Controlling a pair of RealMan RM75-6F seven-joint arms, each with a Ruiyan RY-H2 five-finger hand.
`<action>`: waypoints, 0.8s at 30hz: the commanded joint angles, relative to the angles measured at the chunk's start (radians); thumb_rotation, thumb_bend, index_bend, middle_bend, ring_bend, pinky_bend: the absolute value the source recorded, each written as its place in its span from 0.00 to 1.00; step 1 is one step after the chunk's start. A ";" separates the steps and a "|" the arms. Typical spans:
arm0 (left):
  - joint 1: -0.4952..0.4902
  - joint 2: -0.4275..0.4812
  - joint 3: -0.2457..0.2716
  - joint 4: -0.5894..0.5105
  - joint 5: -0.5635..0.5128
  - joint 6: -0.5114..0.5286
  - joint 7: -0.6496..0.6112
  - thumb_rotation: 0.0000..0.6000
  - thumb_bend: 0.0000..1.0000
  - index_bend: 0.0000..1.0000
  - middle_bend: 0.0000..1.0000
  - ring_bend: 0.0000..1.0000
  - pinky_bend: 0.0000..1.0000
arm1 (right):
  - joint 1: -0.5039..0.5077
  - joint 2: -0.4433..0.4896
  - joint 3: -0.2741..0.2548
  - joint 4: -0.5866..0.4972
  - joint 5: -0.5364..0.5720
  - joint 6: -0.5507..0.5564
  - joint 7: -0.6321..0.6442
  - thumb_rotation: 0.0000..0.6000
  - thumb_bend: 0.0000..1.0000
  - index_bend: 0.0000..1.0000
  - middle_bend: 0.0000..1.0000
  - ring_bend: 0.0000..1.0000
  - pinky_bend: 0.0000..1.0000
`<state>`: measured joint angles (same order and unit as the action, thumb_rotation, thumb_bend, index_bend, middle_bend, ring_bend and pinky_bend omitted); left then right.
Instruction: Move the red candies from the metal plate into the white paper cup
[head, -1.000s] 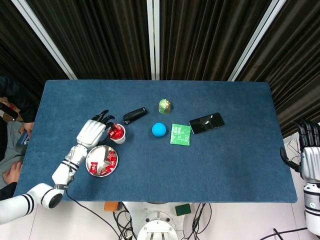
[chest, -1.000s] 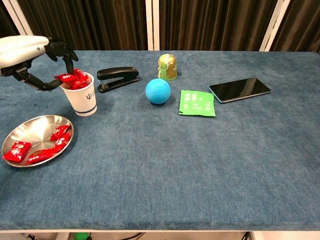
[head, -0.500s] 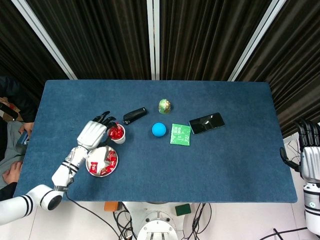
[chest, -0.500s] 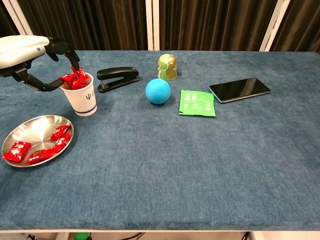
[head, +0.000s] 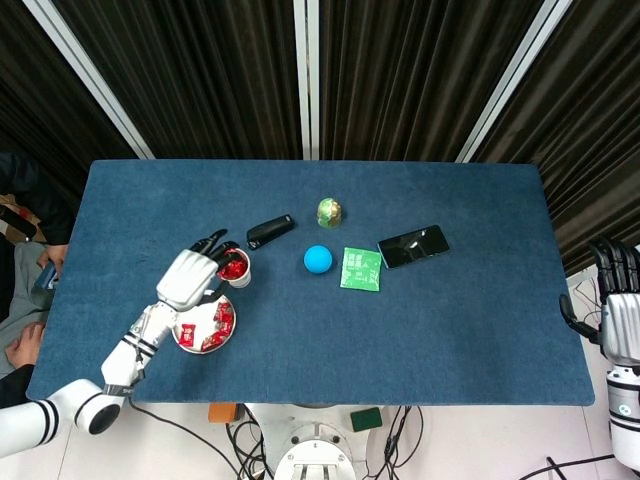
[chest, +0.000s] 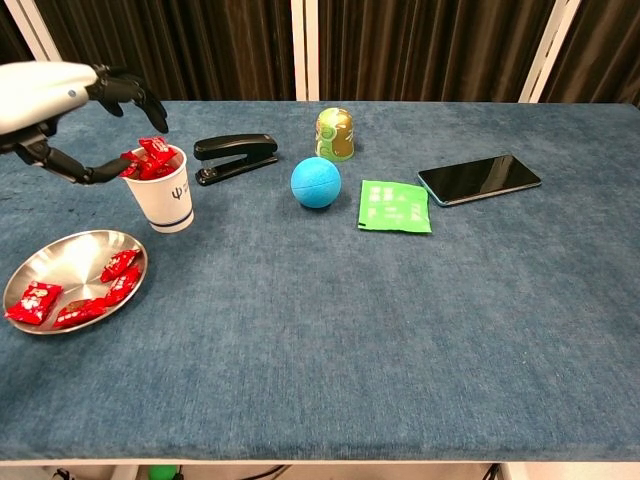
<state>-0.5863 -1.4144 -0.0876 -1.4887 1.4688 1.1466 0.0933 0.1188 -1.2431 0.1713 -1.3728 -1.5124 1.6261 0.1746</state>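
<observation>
The red candies (chest: 75, 297) are sitting in two spots right now: a few are lying in the metal plate (chest: 62, 257), mostly along its near and right part, and a heap is poking out over the rim of the white paper cup (chest: 168, 194), which is standing upright just behind and to the right of the plate, not touching it. The left hand (head: 189, 277) is hovering over the cup's left side, fingers spread apart and the dark fingertips (chest: 133, 90) hanging above the rim with nothing in them; the thumb is reaching in low toward the cup's left edge, though whether it's actually touching the candy pile is hard to tell. Going out from the cup, a black stapler (chest: 235, 156) is lying just to its right and a bit further back. Past that a blue ball (chest: 316, 182) is sitting, with a green-gold egg-shaped thing (chest: 334, 134) standing behind it. Further right of the cup a green packet (chest: 395, 206) is lying flat, and beyond it a dark phone (chest: 479, 178) is resting face up. The right hand (head: 620, 310) is hanging way off past the blue table (chest: 400, 330), well away from the cup, fingers loosely apart and holding nothing.
</observation>
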 joint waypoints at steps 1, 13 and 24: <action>0.042 0.034 0.013 -0.047 0.015 0.061 0.008 1.00 0.39 0.29 0.20 0.04 0.23 | -0.002 0.001 0.000 0.000 0.001 0.002 0.003 1.00 0.35 0.00 0.00 0.00 0.00; 0.371 0.133 0.138 -0.063 -0.004 0.404 -0.017 1.00 0.29 0.27 0.20 0.05 0.23 | -0.045 0.019 -0.033 0.054 0.037 -0.023 0.002 1.00 0.33 0.00 0.00 0.00 0.00; 0.507 0.149 0.175 0.002 -0.054 0.446 0.023 0.40 0.09 0.12 0.07 0.00 0.16 | -0.076 0.034 -0.098 0.068 0.096 -0.158 -0.025 1.00 0.28 0.00 0.00 0.00 0.00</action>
